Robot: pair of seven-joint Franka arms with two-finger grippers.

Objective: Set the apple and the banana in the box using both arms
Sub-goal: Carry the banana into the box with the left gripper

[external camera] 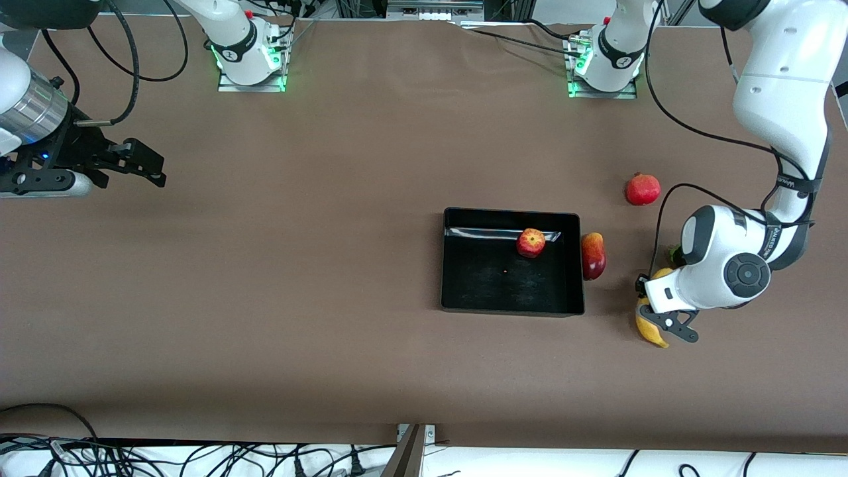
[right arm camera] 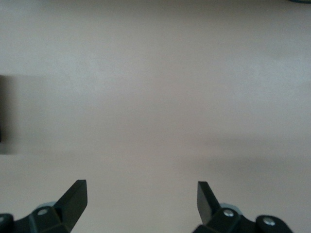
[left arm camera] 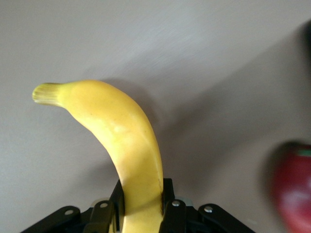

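Observation:
The black box [external camera: 457, 278] sits on the brown table. The apple [external camera: 530, 242], red with yellow patches, lies inside it near the wall nearest the robots' bases. The yellow banana [external camera: 650, 328] is held a little above the table at the left arm's end, mostly hidden under the left wrist. My left gripper [external camera: 662, 318] is shut on the banana [left arm camera: 126, 141], its fingers [left arm camera: 167, 199] pressed on both sides of the fruit. My right gripper [external camera: 142, 165] is open and empty over bare table at the right arm's end, far from the box; its fingertips [right arm camera: 75, 196] stand wide apart.
A dark red-and-yellow mango-like fruit [external camera: 593, 255] lies right beside the box's wall on the left arm's side; it shows blurred in the left wrist view [left arm camera: 291, 184]. A red pomegranate [external camera: 642, 189] lies farther from the front camera than the banana. Cables hang along the table's front edge.

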